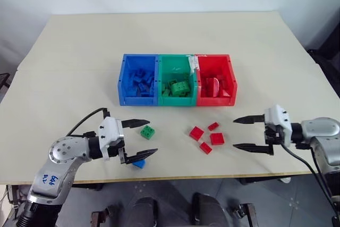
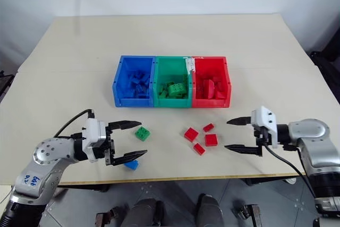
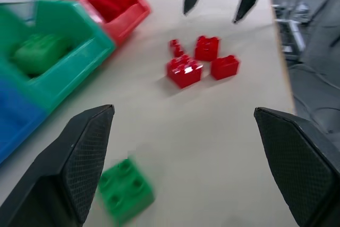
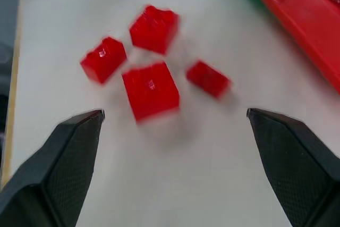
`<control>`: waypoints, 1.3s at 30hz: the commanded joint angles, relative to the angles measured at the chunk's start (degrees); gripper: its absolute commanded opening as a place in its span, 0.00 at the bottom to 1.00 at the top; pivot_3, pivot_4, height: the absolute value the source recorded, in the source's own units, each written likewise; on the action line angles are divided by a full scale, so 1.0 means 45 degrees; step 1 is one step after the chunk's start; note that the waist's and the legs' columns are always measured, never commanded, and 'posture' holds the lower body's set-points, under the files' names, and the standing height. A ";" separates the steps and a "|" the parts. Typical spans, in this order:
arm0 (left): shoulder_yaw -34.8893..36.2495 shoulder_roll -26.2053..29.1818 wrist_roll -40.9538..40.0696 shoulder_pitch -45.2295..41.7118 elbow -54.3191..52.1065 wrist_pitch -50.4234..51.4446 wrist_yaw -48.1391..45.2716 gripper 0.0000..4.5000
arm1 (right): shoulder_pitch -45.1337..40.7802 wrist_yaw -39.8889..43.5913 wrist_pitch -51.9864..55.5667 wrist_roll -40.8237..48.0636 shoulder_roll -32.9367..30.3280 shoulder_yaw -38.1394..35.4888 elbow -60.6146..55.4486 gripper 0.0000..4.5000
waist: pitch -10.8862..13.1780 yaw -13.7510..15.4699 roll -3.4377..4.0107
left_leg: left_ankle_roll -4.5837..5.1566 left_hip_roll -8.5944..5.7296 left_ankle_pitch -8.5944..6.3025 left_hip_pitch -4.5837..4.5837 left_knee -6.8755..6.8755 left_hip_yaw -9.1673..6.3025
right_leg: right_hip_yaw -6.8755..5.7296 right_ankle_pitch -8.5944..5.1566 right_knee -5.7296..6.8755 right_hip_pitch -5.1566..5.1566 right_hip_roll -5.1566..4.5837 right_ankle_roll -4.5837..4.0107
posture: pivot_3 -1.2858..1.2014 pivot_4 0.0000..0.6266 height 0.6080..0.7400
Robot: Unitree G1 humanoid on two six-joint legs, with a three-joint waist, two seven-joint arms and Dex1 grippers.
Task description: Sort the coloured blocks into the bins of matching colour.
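Starting at my left gripper, I see its two black fingers spread wide with nothing between them, hovering just above the table near the front edge. A green block lies on the table close to the fingertips, between the two of them as the head camera sees it, though I cannot tell whether it touches either. Just beside the lower finger, at about 6 o'clock from the green block, a blue block sits near the front edge of the table, partly hidden by that finger.

My right gripper is likewise wide open and holds nothing, fingers pointing toward the middle of the table. At 9 o'clock from its tips lies a loose cluster of four red blocks: one square block nearest the gripper, a small one at 12 o'clock from it, another farther left, and one toward the front edge. None touches the fingers.

Beyond both groups, at 12 o'clock, stand the three joined bins. The blue bin is on the left with blue blocks inside, the green bin is in the middle with green blocks, and the red bin is on the right with red blocks.
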 commanded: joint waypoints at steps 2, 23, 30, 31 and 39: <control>0.1038 0.0437 -0.0435 0.1213 -0.0831 -0.0151 -0.0297 1.00 | -0.0723 0.0399 -0.0980 -0.1025 0.0514 0.0950 0.1323 1.00 | 0.0000 0.0072 0.0000 | 0.0008 -0.0014 -0.0005 -0.0008 0.0000 -0.0006 | -0.0004 0.0000 -0.0012 0.0002 -0.0007 0.0000 | 0.52 0.24 1.00; 0.1565 -0.0873 -0.1183 0.1385 -0.1015 0.0140 0.0799 1.00 | -0.2838 -0.1672 0.1317 0.1204 0.1591 -0.1334 0.1321 0.31 | 0.0001 0.0036 0.0002 | -0.0001 -0.0011 0.0004 0.0004 0.0005 -0.0033 | -0.0002 0.0000 0.0007 0.0011 -0.0009 0.0000 | 0.52 0.24 1.00; 0.2262 -0.1133 -0.1127 0.1705 -0.0788 0.0029 0.1486 1.00 | -0.6891 -0.5429 0.1113 -0.0519 0.3112 -0.1365 0.4977 0.31 | 0.0001 -0.0130 0.0004 | -0.0009 -0.0005 0.0006 0.0001 0.0004 -0.0038 | -0.0002 -0.0002 0.0014 -0.0002 0.0002 -0.0003 | 0.52 0.24 1.00; 0.2358 -0.1120 -0.1119 0.1770 -0.0804 0.0008 0.1534 1.00 | -0.7451 -0.5873 0.0788 -0.0805 0.3333 -0.1353 0.5733 0.31 | 0.0001 -0.0130 0.0004 | -0.0009 -0.0008 0.0006 -0.0004 0.0004 -0.0026 | -0.0003 -0.0002 0.0012 -0.0004 0.0000 -0.0003 | 0.52 0.24 1.00; 0.2641 -0.0961 -0.1087 0.2005 -0.0965 -0.0060 0.1634 1.00 | -0.8859 -0.5702 -0.0614 -0.1456 0.3532 -0.1512 0.8220 0.77 | 0.0002 -0.0092 0.0005 | 0.0005 -0.0028 -0.0002 -0.0041 -0.0004 -0.0039 | -0.0029 -0.0005 0.0000 -0.0012 -0.0012 -0.0010 | 0.52 0.24 1.00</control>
